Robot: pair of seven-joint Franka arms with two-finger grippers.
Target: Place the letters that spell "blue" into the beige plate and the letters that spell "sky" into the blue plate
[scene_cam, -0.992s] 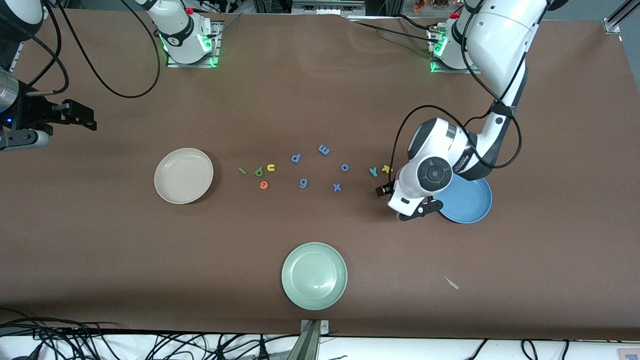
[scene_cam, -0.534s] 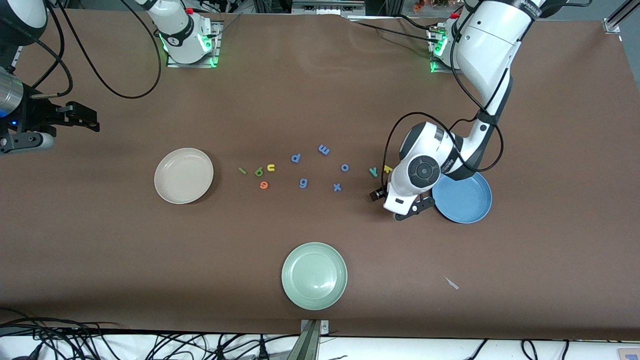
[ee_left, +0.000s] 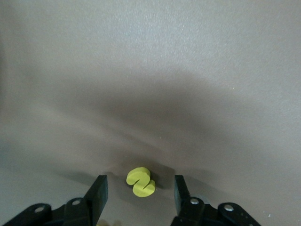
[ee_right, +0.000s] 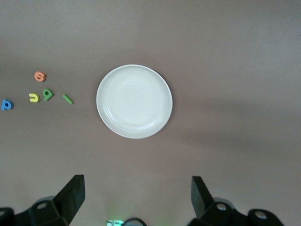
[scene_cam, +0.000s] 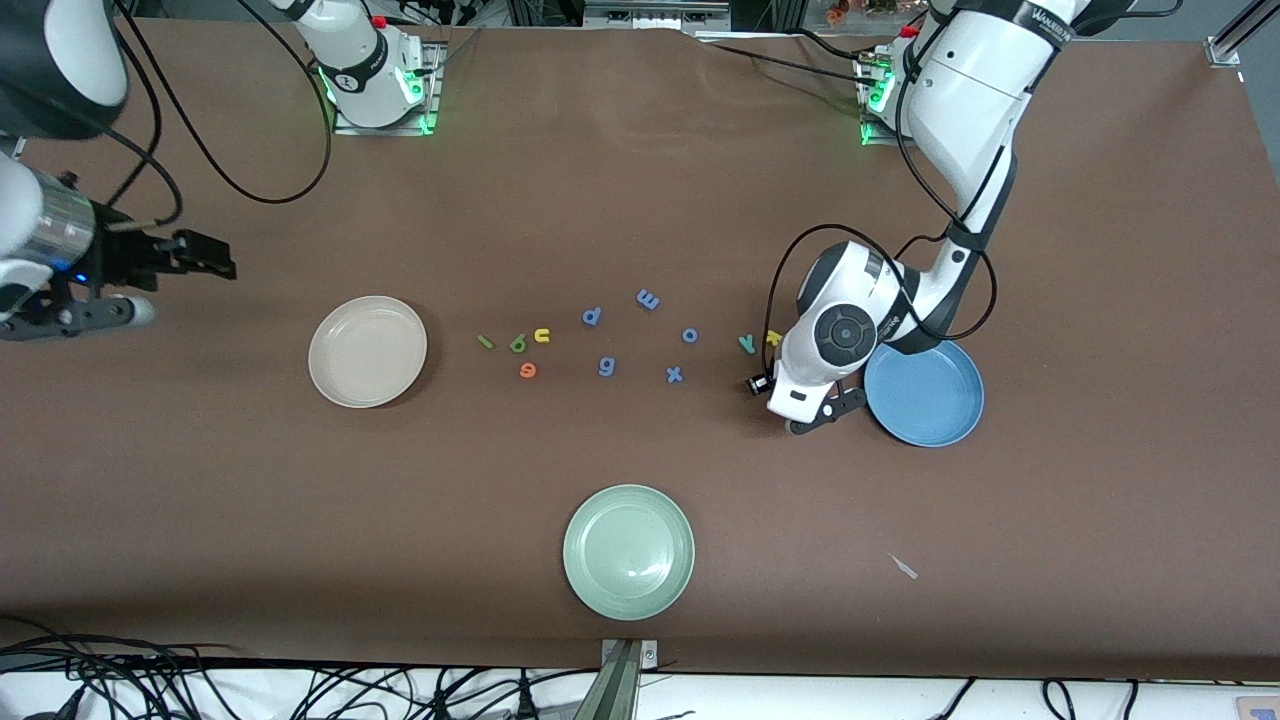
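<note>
At three o'clock on the counter (scene_cam: 640,150), beside the blue plate (scene_cam: 925,395), the left tool (ee_left: 139,182) is set apart astride the yellow s (ee_left: 140,181); if pinched off-centre, the s could be flicked away. The right tool (ee_right: 137,186), spread wide, moves toward the beige plate (scene_cam: 367,350).

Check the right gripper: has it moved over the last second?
Yes. The right gripper, open and up in the air, has shifted toward the beige plate; it now shows closer to the plate's rim in the front view than a second ago.
</note>
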